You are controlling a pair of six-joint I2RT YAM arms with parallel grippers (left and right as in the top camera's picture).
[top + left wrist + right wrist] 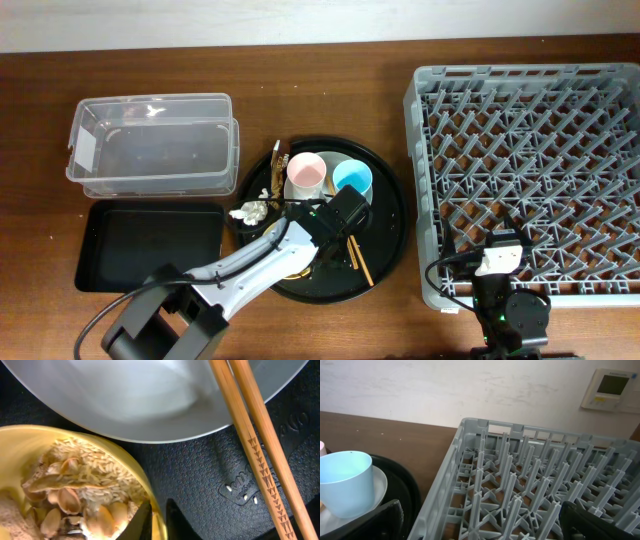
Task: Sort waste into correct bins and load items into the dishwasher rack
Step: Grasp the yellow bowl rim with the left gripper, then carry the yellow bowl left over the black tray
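Note:
My left gripper (157,510) is shut on the rim of the yellow bowl (30,450), one finger inside and one outside. The bowl holds beige food scraps with rice grains (75,485). The pale plate (150,400) and the wooden chopsticks (255,440) lie beside it on the round black tray (385,245). In the overhead view the pink cup (305,172) and the blue cup (352,180) stand on the plate. The white tissue (250,212) and the wrapper (278,160) lie at the tray's left. My right gripper (480,525) is open and empty over the front left corner of the grey rack (530,180).
The clear tub (150,140) stands at the back left, with the shallow black tray (150,245) in front of it. The left arm (240,265) reaches from the front left over the round tray. The rack fills the right side.

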